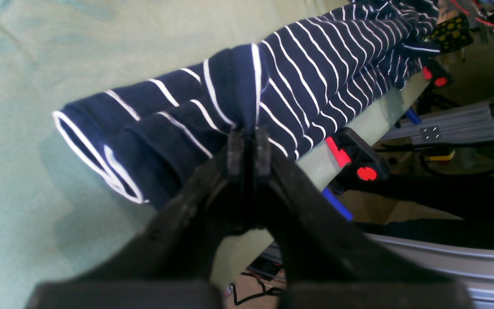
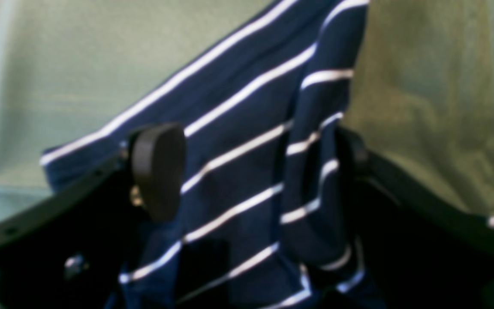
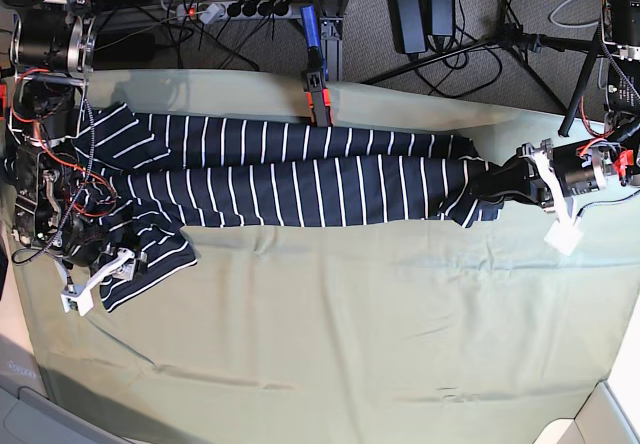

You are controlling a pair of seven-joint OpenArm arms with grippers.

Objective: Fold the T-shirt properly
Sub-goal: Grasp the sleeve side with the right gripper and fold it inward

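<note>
The T-shirt [image 3: 300, 179], dark navy with thin white stripes, lies stretched in a long band along the far side of the table. My left gripper [image 3: 497, 182] is at its right end. In the left wrist view the gripper [image 1: 249, 148] is shut on a pinched fold of the T-shirt [image 1: 307, 81], with a rolled sleeve opening to its left. My right gripper [image 3: 120, 262] is at the shirt's bunched left end. In the right wrist view this gripper [image 2: 253, 167] has its jaws wide apart, with the T-shirt [image 2: 251, 150] lying between the fingers [image 2: 157, 171].
A pale green cloth [image 3: 350, 344] covers the table. A red and black clamp [image 3: 318, 94] grips the far edge, and clamps also show in the left wrist view [image 1: 358, 159]. A power strip [image 3: 230, 9], cables and a stand [image 3: 520, 34] lie beyond the table.
</note>
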